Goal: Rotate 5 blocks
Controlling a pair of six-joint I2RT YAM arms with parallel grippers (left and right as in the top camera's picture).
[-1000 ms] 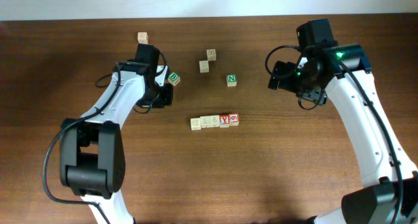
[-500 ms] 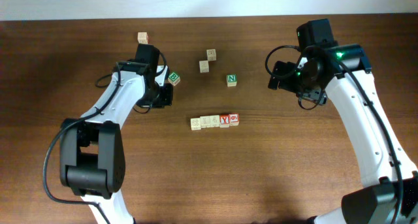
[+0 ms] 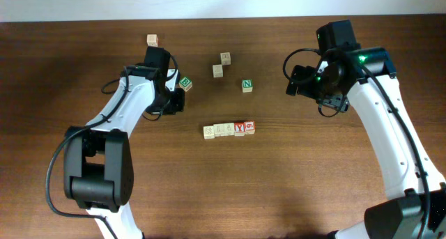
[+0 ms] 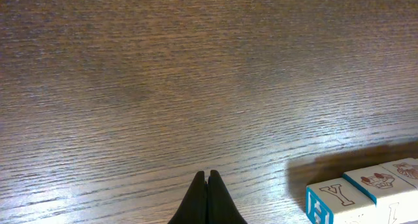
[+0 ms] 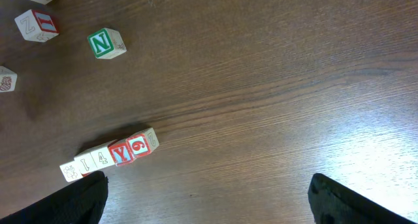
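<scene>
Dark wood table (image 3: 313, 190) w/ five blocks (image 3: 228, 129) lined up touching at ctr, prob. so either arm reaches; left gripper (image 4: 209, 179) pinched shut & empty, right gripper (image 5: 208, 185) spread wide, empty, likely ready to grab.

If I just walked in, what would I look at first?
Probably the neat row of alphabet blocks in the middle of the dark wooden table, its red Y block near the right end. Then the left tool, pinched shut near the green B cube, and the right tool, spread wide open on the right side.
</scene>
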